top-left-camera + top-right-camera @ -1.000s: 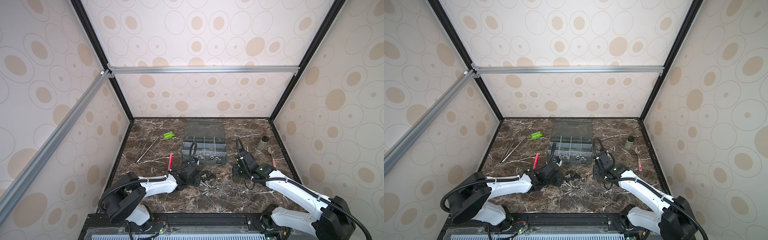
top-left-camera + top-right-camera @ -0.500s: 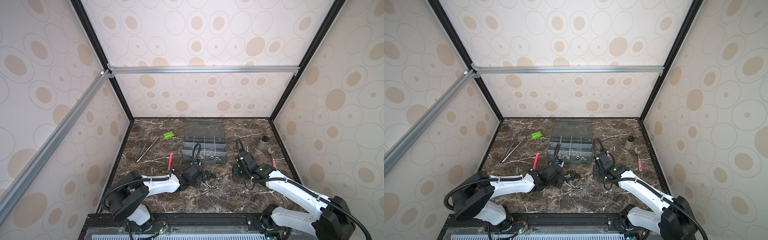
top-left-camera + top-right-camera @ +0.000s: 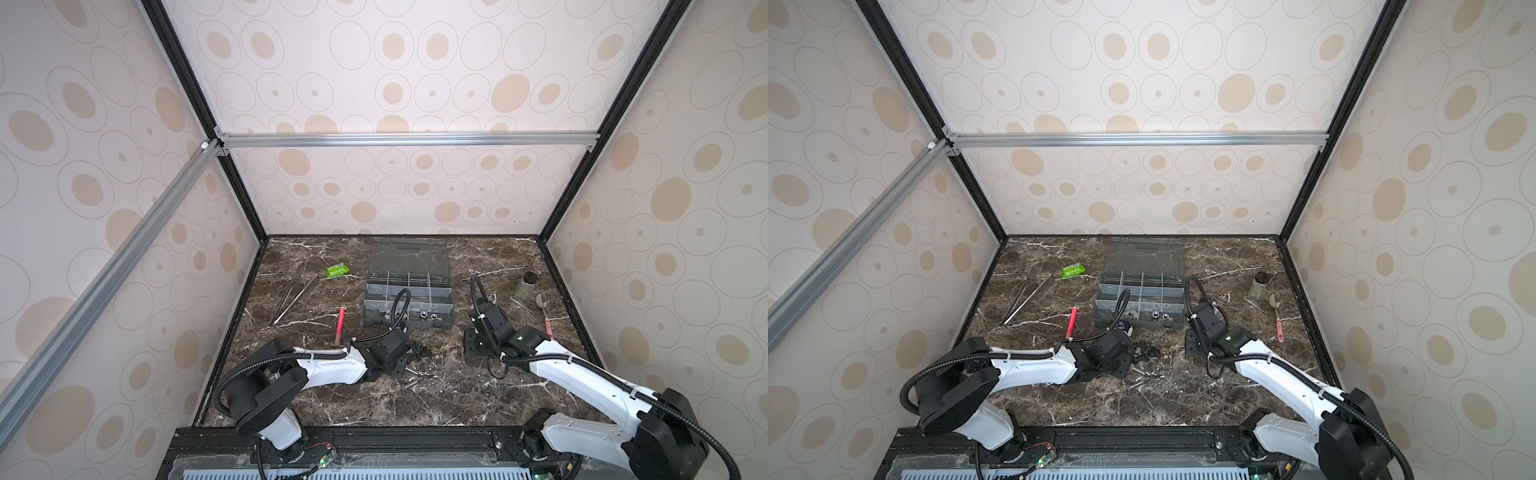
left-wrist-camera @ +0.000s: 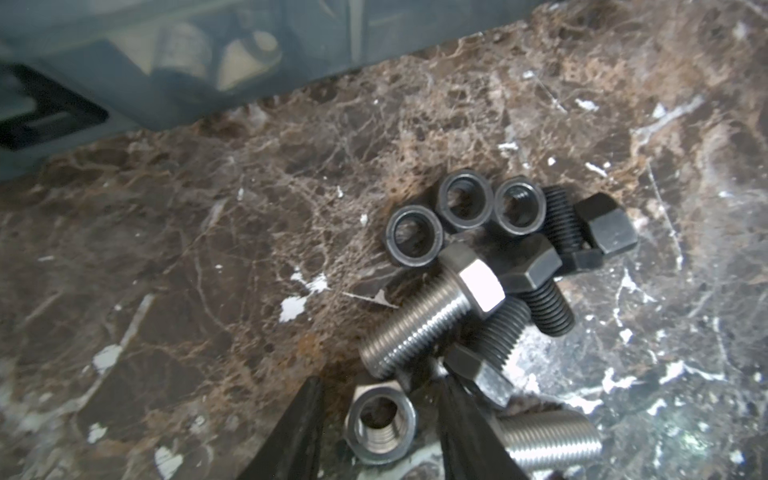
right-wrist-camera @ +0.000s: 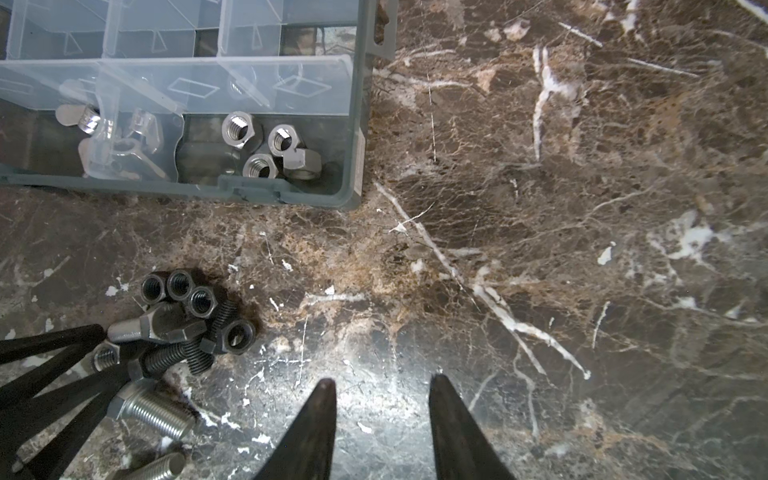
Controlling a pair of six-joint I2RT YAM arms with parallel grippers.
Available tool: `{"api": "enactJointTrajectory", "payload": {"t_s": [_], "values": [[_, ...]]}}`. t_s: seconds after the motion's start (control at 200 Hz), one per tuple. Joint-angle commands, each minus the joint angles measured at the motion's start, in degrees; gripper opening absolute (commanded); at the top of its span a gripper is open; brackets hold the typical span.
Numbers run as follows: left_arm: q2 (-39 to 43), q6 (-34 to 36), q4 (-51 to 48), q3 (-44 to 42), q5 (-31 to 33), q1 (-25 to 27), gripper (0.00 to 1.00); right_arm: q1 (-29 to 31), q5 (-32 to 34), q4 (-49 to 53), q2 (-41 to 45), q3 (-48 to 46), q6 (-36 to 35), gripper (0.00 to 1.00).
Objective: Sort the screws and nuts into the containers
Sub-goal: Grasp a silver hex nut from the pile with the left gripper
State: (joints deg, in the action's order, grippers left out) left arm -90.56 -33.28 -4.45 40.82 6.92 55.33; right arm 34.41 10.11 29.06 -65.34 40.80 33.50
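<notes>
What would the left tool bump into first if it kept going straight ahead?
Probably the silver hex nut lying between the tips of the left tool, with a silver bolt just past it. Depth is hard to judge here.

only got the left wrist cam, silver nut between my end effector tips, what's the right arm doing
Observer: The right end effector hangs open above the bare marble tabletop beside the hardware pile, holding nothing.
Operator: any compartment got silver nuts in it yet
Observer: Yes, the front-right corner compartment of the organiser box holds several silver hex nuts.
Operator: and the one next to it
Observer: It holds silver wing nuts.
</notes>
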Motion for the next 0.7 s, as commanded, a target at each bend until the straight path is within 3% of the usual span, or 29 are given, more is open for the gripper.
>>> {"api": "enactJointTrajectory", "payload": {"t_s": [0.0, 0.695], "values": [[-1.01, 2.14, -2.57, 2.15, 1.16, 0.78, 0.45, -0.31, 0.01, 0.06, -0.08, -0.32, 1.09, 0.4], [-2.11, 7.85, -6.47, 4.0, 3.63, 0.92, 0.42, -0.31, 0.08, -1.19, 0.48, -2.42, 2.2, 0.4]]}}
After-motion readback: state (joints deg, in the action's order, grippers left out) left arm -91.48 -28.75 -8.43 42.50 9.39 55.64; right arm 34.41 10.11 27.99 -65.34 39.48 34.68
